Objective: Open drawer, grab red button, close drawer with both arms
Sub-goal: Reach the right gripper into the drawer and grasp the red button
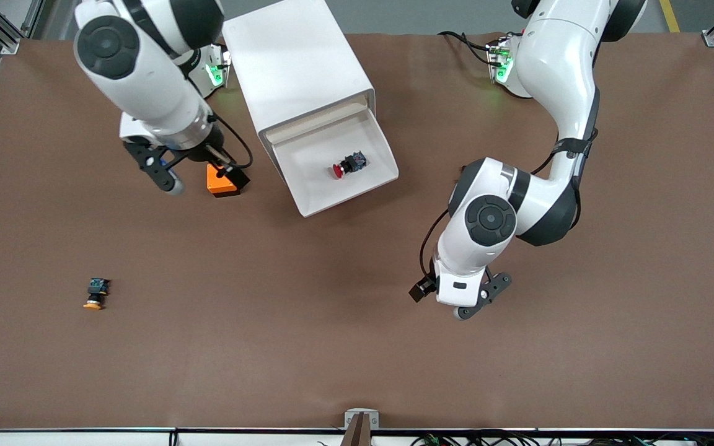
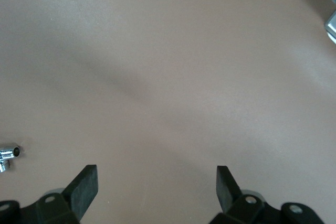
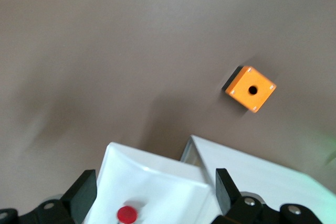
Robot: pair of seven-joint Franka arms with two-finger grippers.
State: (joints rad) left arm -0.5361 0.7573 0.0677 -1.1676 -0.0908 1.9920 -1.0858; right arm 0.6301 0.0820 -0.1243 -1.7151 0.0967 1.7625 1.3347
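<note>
While the drawer [image 1: 332,167] stands pulled out of the white cabinet [image 1: 298,62], we see the button [image 1: 348,166] lying inside it on its side.

Beside the cabinet, toward the right arm's end of the table [image 1: 357,347], sits an orange box [image 1: 220,181], and above it hangs the right claw [image 3: 156,195], spread wide and empty. The left claw [image 2: 157,190], equally wide and empty, hovers over bare table toward the left arm's end. Nearer the front camera lies an orange-capped button [image 1: 96,293].
</note>
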